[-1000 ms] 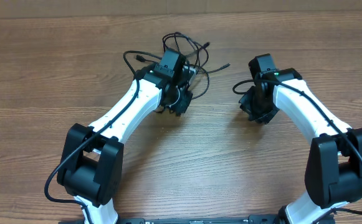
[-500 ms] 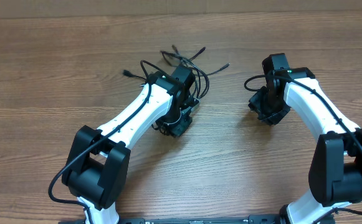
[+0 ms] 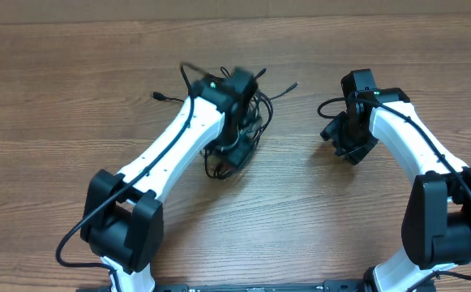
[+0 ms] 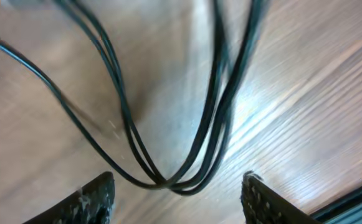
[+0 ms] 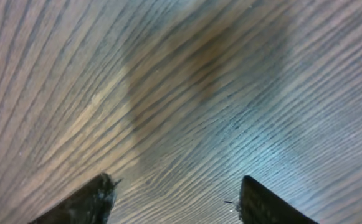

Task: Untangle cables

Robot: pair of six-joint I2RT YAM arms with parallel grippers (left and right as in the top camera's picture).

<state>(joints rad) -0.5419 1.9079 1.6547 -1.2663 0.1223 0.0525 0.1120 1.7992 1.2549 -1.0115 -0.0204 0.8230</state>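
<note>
Now both sets of jaws have spread apart: my left gripper [image 4: 177, 199] has opened up and my right gripper [image 5: 174, 202] too, with only bare table [image 5: 187, 93] under it. The cables [image 4: 171, 183] are still one clump at the far middle, beneath my left wrist — not separated yet, I'd say. Overhead hides what my left wrist camera shows — loops hanging slack between my fingers, unclamped.

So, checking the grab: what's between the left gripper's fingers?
Black cables loop between the spread fingers of the left gripper, unpinched; the left wrist view shows it.
</note>
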